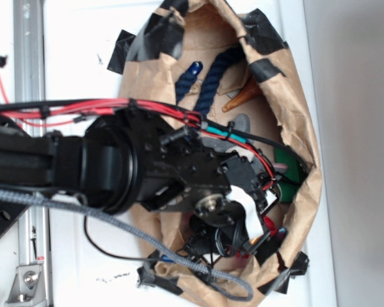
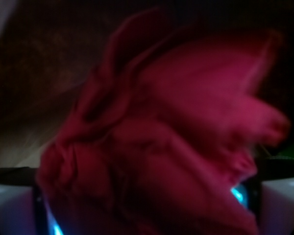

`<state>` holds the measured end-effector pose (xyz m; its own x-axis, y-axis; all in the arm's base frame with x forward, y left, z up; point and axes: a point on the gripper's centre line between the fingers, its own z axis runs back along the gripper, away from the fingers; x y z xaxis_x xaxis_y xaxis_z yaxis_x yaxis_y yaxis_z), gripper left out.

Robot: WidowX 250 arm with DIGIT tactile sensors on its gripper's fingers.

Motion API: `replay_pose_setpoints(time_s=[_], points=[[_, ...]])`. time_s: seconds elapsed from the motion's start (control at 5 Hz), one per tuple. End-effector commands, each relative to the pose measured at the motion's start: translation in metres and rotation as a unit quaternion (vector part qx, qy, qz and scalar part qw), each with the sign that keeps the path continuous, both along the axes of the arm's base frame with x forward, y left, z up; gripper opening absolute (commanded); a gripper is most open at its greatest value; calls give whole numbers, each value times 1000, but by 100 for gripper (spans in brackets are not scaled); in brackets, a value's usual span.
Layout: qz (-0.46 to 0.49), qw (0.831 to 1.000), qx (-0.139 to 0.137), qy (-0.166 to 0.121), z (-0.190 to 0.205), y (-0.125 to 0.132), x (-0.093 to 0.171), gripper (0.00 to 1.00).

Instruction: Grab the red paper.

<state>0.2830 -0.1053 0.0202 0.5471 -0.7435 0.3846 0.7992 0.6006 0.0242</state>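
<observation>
From my exterior feed, left to right: rail [image 1: 29,77] on the white table [image 1: 77,51], then my black arm [image 1: 109,163] with red wires [image 1: 115,110] on top, reaching into a brown paper nest [image 1: 301,96] patched with black tape [image 1: 150,38]. Inside the nest I see a blue rope [image 1: 212,80], an orange cone-like piece [image 1: 243,96], something green [image 1: 289,167] at the right wall. The gripper [image 1: 265,220] is low in the nest, mostly hidden by the wrist; only a red sliver near it shows.

Wrist feed: the red paper [image 2: 171,142] fills over half the frame, pressed right up at the camera between the two pale fingers [image 2: 12,208] at the bottom corners. Deep red to magenta, crumpled, big petal-like folds, blurred. Dim light, blue glow at the bottom edge.

Jaws look closed against the paper on both sides, though blur hides the contact itself.

No readable labels, brands or writing in either feed.
</observation>
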Motion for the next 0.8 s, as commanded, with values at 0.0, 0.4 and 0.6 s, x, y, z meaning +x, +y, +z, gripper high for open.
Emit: replay_pose_setpoints(time_s=[0.0,0.4,0.6], points=[[125,990,59,6,48,37,-11,0],[355,931,57,60,135,112,-27,0],[458,880,68,108,167,113,-46,0]])
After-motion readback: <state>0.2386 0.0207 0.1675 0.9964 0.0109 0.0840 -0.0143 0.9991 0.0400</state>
